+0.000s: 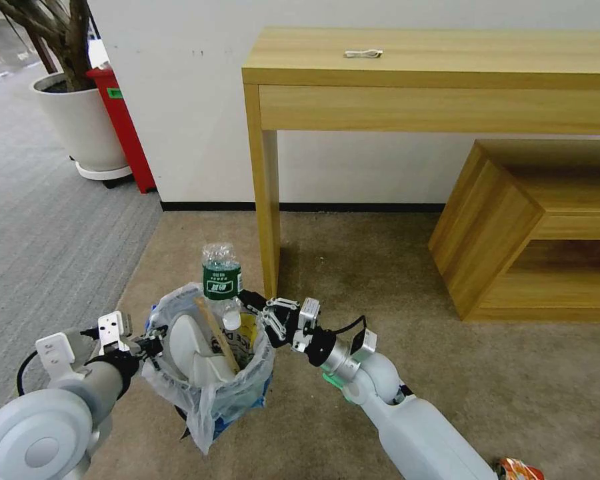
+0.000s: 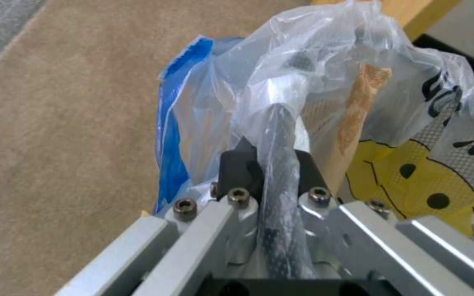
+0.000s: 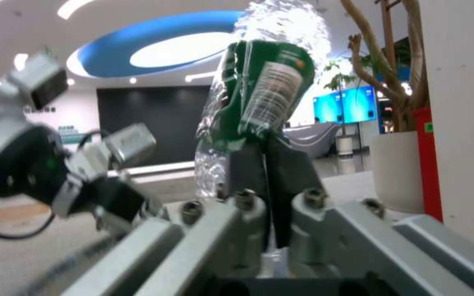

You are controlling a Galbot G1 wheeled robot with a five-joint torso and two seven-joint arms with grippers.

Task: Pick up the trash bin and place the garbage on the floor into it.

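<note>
Blue trash bin mostly hidden by liner | left gripper clamped on rim | right gripper pinching plastic bottle above bin

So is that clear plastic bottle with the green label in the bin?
Not yet: the clear green-labelled plastic bottle is held cap-down above the blue bag-lined bin, still in the right gripper.
</note>
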